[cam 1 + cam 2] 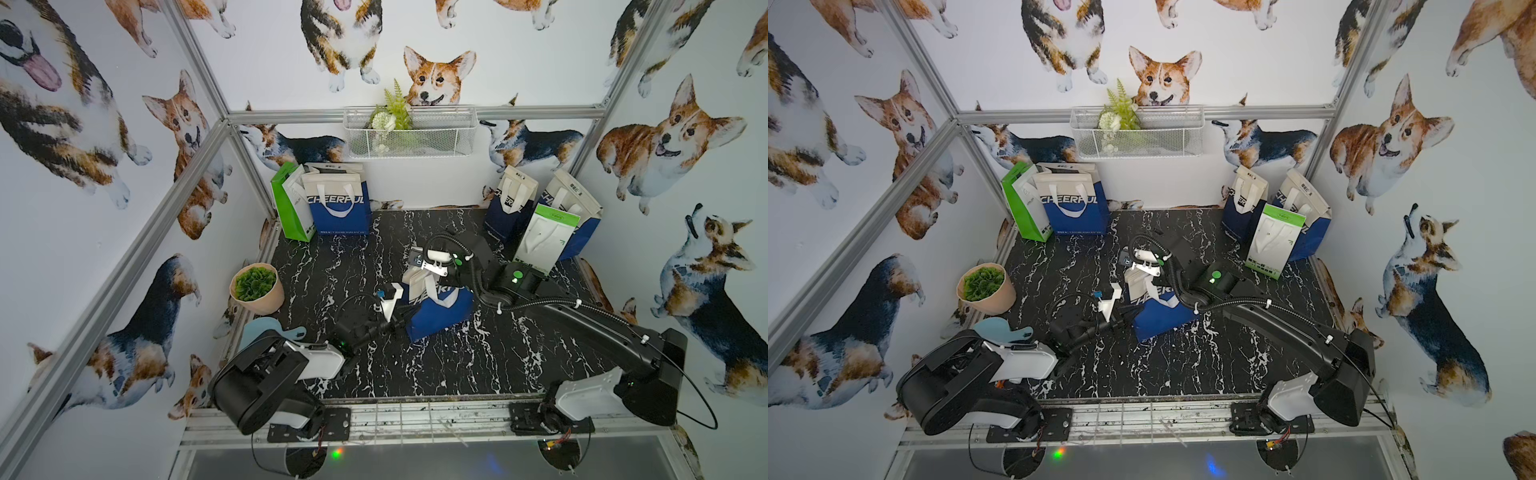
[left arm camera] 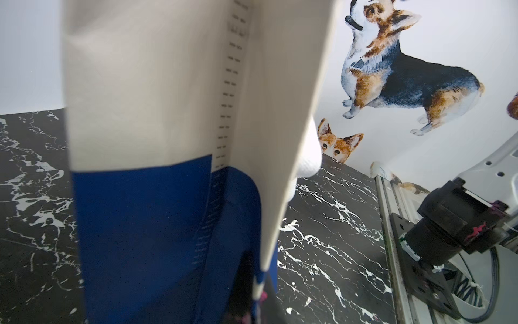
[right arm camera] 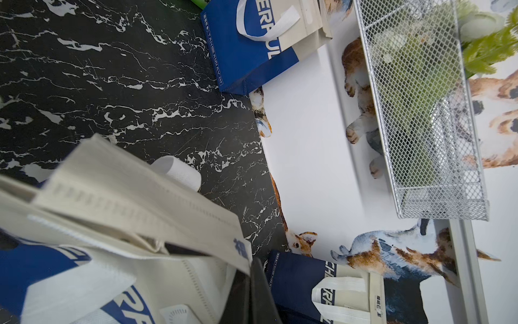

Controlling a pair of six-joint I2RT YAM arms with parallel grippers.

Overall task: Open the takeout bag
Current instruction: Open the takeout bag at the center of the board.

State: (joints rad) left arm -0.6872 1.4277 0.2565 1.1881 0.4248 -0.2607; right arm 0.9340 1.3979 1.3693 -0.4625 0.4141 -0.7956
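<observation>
Blue-and-cream bag (image 1: 438, 311) stands mid-worktop (image 1: 478, 365) in a top view, mouth up. The left gripper (image 1: 400, 322) meets its side low down, forearm near level. The right gripper (image 1: 417, 277), nearer the mouth, sits above, arm stretched long, wrist bent down. Left wrist: jaws together on the bag (image 2: 145, 134) at its side fold. Right wrist: jaws clamped on the bag (image 3: 134, 207) at its top flap.
</observation>
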